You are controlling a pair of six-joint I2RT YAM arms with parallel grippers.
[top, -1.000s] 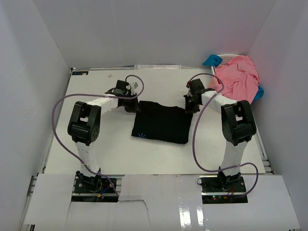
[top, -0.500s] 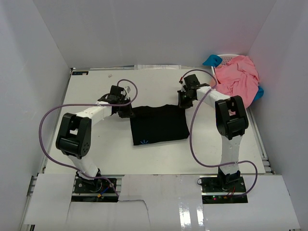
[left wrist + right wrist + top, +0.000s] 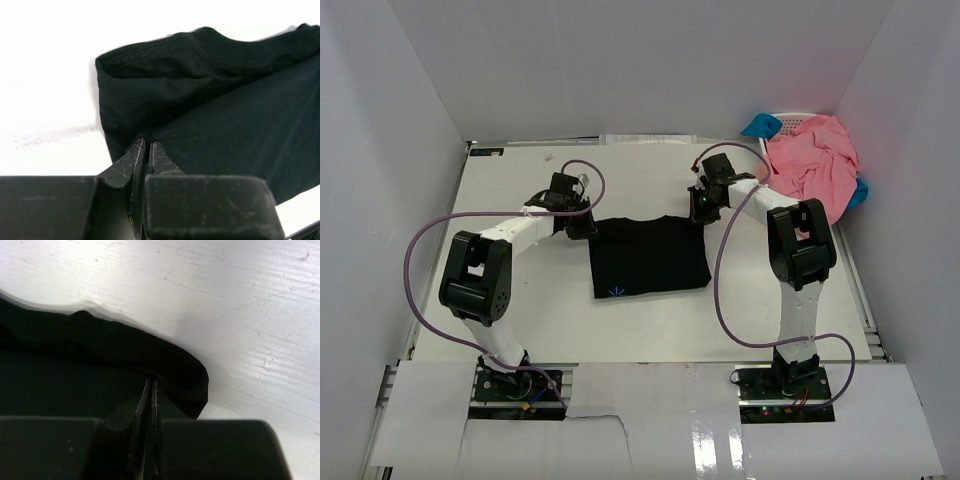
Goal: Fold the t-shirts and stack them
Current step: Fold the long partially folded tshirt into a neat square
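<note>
We start at the left gripper (image 3: 147,146). Its jaws are nearly together, with only a sliver between them, and they pinch the edge of the black t-shirt (image 3: 650,258) at its far left corner. The right gripper (image 3: 151,383) has its jaws pressed fully together on the rolled hem at the far right corner, and a thin fold of cloth seems caught between them.

Moving outward, the black t-shirt lies as a rough rectangle on the white table (image 3: 520,330), midway between the two arms. Its far edge is held up at both corners. The pink t-shirts (image 3: 810,165) are heaped in a white basket (image 3: 798,121) at the far right, well apart from the black one.

We judge that the main risk is the shallowness of both grips. If the arms pull apart or lift unevenly, the thin hem could slip from one jaw. That corner would then drop and the fold would skew or bunch.
</note>
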